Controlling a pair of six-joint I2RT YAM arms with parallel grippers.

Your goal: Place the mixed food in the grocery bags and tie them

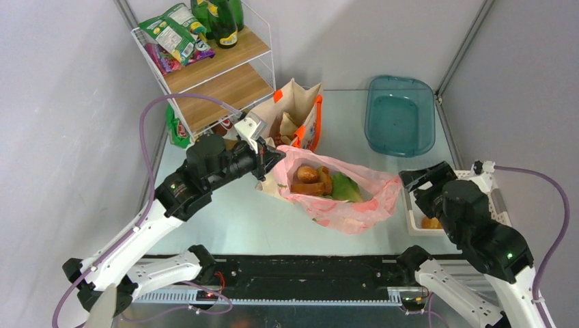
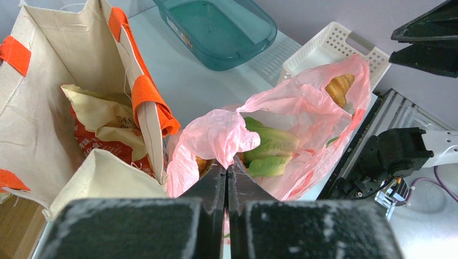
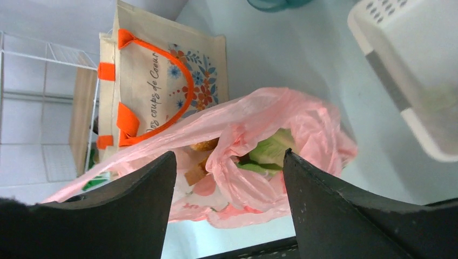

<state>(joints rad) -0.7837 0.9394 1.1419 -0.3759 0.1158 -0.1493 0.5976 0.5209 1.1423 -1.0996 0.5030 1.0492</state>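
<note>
Grey walls are seen all round a pale green worktop (image 1: 225,219). The left claw (image 1: 272,158) is clenched tight, and the edge of the pink bag (image 1: 355,205) is pinched in it. The rest of the pink bag is spread out on the worktop just in front of this claw, with its mouth pulled open. Inside it, brown bread rolls (image 1: 311,176) are seen close to the left claw. The green lettuce (image 1: 346,188) is tucked in beside them, a little further from the claw. A beige tote (image 1: 295,109) with orange handles is stood up just beside the left claw, and a crinkly packet (image 2: 102,116) is seen inside it.

The right claw (image 1: 418,179) is opened wide and nothing is gripped by it. The far end of the pink bag is seen just in front of its fingers. A white basket (image 1: 413,220) is partly hidden under this claw, and a lone roll (image 1: 431,222) is seen in it. A teal tray (image 1: 401,113) is set well beyond the right claw. A wire shelf (image 1: 218,68) with green bottles (image 1: 222,20) is stood behind the left claw.
</note>
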